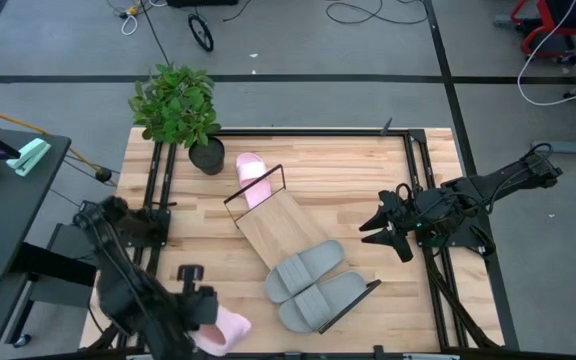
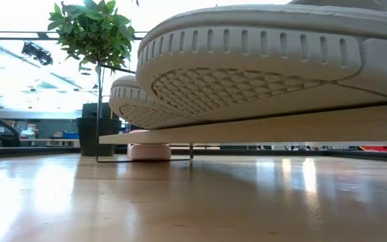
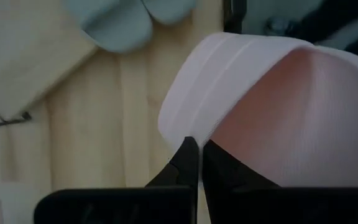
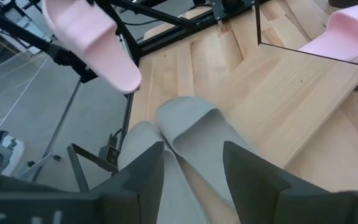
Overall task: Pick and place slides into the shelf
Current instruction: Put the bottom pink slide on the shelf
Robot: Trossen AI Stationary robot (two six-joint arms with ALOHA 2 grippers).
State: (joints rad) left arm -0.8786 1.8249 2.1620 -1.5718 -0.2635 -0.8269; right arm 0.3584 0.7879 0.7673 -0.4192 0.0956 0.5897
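Left gripper (image 1: 200, 322): at the near left edge of the table, fingers (image 3: 188, 163) pinched together on the rim of a pale pink slide.
Held pink slide (image 1: 220, 329): lifted off the table beside the left arm, seen raised in the air from the right wrist view (image 4: 92, 38); pale outer strap and pink inner face fill the right part of the left wrist view (image 3: 272, 118).
Potted plant (image 1: 176, 108): standing at the far left of the table, just beside the far end of the shelf; green leaves over a dark pot, also upright in the low view (image 2: 94, 40).
Second pink slide (image 1: 252, 178): lying at the far end of the shelf, under the wire frame, partly hidden by the board; low view shows it (image 2: 150, 151) on the tabletop beneath the board.
Shelf (image 1: 273, 228): light-wood board set diagonally across the middle of the table, dark wire frames at both ends; bare in its middle part.
Grey slides (image 1: 313, 282): two, side by side and touching, resting on the near end of the shelf; ribbed soles loom large in the low view (image 2: 261, 60).
Right gripper (image 1: 383, 227): hovering over the right side of the table, pointed toward the shelf, jaws apart and holding nothing; both dark fingers (image 4: 145, 171) frame the grey pair in the right wrist view.
Table (image 1: 368, 165): light wood, dark metal frame rails along left and right edges.
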